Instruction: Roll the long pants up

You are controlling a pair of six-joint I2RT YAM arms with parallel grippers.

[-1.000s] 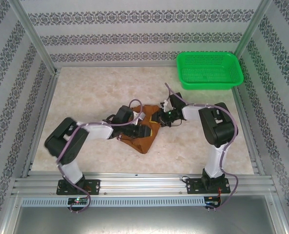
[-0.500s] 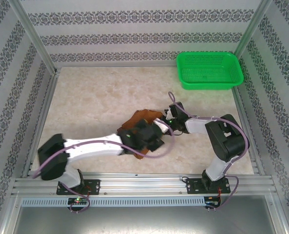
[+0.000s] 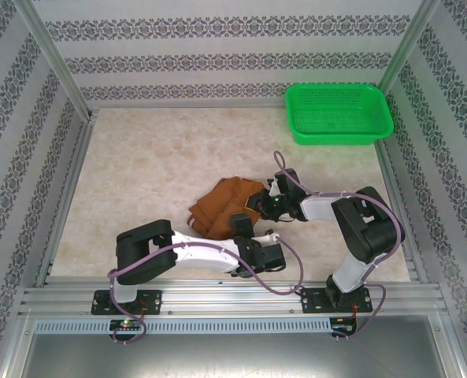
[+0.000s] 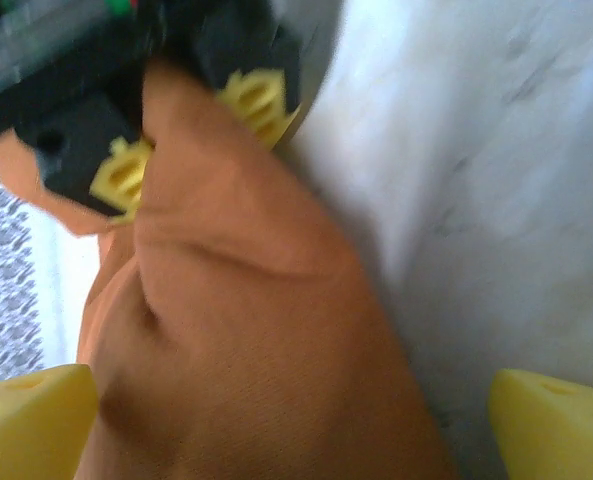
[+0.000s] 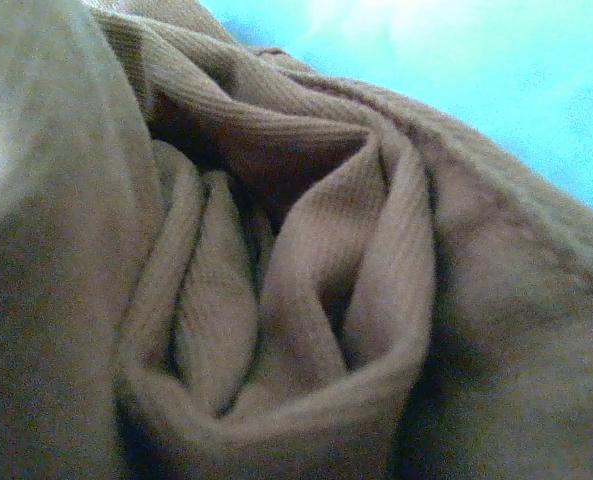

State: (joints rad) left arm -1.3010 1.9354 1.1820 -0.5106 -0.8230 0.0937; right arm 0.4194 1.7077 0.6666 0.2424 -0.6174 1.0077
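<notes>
Mostly bunched long pants [image 3: 221,201], right tool [image 4: 191,140] pinching them, tips half buried, left tool [image 4: 291,420] spread wide

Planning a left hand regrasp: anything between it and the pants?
Nothing visible. The open left hand faces the long pants directly, cloth right in front of its fingers. The right hand pinches the cloth on the far side, not in between.

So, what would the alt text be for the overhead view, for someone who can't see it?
Rust-brown long pants lie bunched in the middle of a pale table, the right tool gripping their right edge and the left tool open at their near side. A green basket sits at the far right corner.
</notes>
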